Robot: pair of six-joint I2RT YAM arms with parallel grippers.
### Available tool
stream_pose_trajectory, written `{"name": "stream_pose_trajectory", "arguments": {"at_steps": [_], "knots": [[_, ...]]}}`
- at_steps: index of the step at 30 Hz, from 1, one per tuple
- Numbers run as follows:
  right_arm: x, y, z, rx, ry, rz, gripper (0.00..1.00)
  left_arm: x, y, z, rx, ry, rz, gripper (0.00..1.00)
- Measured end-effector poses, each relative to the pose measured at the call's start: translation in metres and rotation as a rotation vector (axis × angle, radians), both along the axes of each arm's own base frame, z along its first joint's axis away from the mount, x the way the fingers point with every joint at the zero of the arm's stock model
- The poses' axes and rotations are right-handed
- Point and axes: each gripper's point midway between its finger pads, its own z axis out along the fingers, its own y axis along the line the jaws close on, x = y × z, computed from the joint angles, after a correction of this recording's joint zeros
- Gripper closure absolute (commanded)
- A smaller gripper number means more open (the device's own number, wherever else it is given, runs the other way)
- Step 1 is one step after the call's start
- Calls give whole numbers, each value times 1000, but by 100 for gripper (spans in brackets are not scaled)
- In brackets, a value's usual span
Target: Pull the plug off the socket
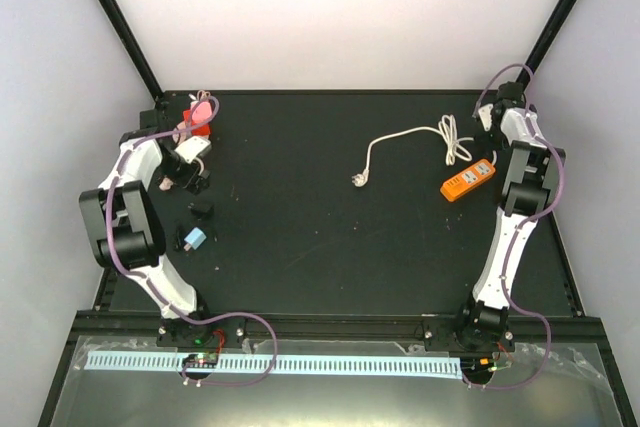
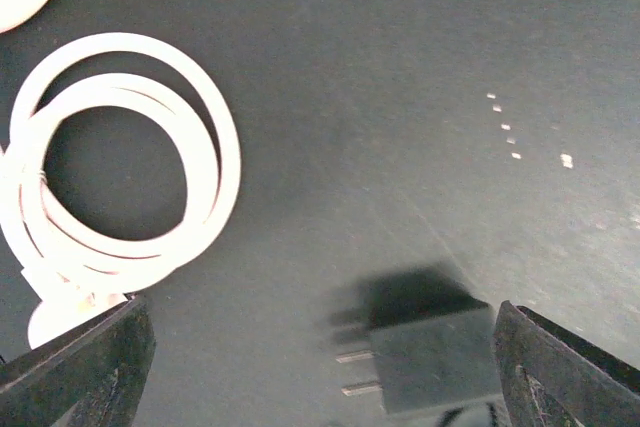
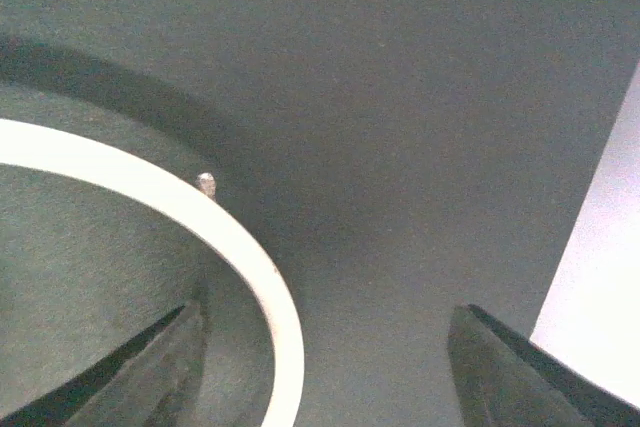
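An orange power strip [image 1: 468, 178] lies at the right of the black mat. Its white cord [image 1: 447, 137] is bundled behind it and runs left to a loose plug [image 1: 358, 180] lying on the mat. Nothing is plugged into the strip. My right gripper [image 1: 490, 139] hangs just behind the strip, open and empty; in the right wrist view [image 3: 325, 387] a curve of white cord [image 3: 255, 257] passes between its fingers. My left gripper [image 1: 190, 169] is open and empty at the far left, over a black two-prong adapter [image 2: 430, 362] and a white cable coil [image 2: 120, 177].
At the left edge lie a red and pink object [image 1: 200, 113], a white adapter [image 1: 196, 151], black adapters [image 1: 201, 209] and a small blue piece [image 1: 193, 238]. The mat's right edge meets the white wall [image 3: 600, 277] close to the right gripper.
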Motion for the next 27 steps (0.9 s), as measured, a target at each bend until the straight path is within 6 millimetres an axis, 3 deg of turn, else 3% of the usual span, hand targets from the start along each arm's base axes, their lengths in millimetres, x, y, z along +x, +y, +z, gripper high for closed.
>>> {"name": "stream_pose_trajectory", "arguments": {"at_steps": [7, 15, 18, 27], "knots": [[3, 9, 14, 44, -35, 5, 15, 18, 16, -20, 43, 47, 28, 7], [1, 28, 33, 124, -59, 32, 1, 42, 28, -19, 45, 49, 36, 7], [1, 38, 47, 160, -78, 46, 0, 50, 34, -25, 42, 64, 37, 8], [-14, 87, 87, 322, -129, 114, 0, 45, 43, -54, 23, 157, 34, 20]]}}
